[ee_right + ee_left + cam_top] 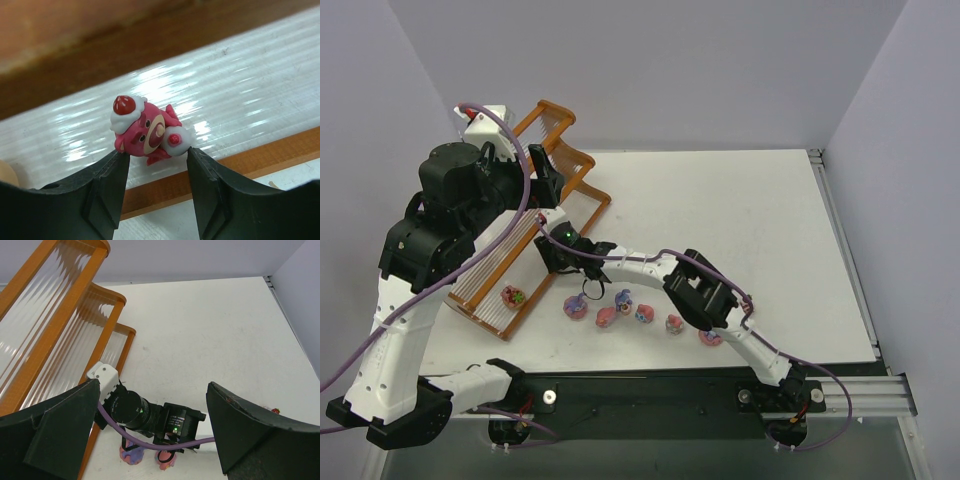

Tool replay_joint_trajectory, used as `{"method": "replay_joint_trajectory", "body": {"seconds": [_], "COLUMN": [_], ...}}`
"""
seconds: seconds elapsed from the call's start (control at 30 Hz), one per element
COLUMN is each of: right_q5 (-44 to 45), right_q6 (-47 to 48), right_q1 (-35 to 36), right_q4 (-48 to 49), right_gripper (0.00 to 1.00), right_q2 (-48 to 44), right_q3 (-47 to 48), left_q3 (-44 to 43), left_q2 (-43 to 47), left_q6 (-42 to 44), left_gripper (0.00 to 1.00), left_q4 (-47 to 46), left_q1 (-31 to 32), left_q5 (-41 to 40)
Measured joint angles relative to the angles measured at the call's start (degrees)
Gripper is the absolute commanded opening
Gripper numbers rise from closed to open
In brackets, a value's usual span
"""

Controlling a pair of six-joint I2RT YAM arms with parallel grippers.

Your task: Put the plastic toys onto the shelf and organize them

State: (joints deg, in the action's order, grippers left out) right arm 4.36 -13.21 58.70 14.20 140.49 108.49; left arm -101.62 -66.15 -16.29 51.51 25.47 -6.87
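Presently: right gripper (156, 156), fingers spread, clamping nothing; pink bear toy (145, 131) lying just past its fingertips on the shelf (240, 85) rods; left gripper (152, 390), fingers wide apart, empty, shelf on its left.

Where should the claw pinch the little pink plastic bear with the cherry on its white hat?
Probably across the round head of the pink plastic bear, one finger on each side, coming in low over the orange wooden front rail, where the open right gripper faces it. The head is the widest part; the cherry and the small arm stick out and would slip.
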Motion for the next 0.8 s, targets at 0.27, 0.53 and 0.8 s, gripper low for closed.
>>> {"method": "replay_joint_trajectory", "body": {"seconds": [0.27, 0.53, 0.8], "right_q5": [0.3, 0.3, 0.3], "right_q6": [-0.2, -3.5, -6.2], "right_q1": [0.0, 0.0, 0.3], "right_q4": [2.2, 2.3, 1.6], "right_gripper": [0.48, 0.48, 0.48], "right_q2": [-0.3, -2.0, -3.9], "right_q3": [-1.5, -3.4, -5.3], "left_q3": [0.0, 0.1, 0.9], "left_q2": [0.0, 0.0, 0.2], "left_q6": [0.0, 0.0, 0.0], "left_gripper": [0.97, 0.97, 0.97], "left_q4": [0.0, 0.0, 0.0], "left_q1": [0.0, 0.0, 0.0], "left_q5": [0.0, 0.0, 0.0]}}
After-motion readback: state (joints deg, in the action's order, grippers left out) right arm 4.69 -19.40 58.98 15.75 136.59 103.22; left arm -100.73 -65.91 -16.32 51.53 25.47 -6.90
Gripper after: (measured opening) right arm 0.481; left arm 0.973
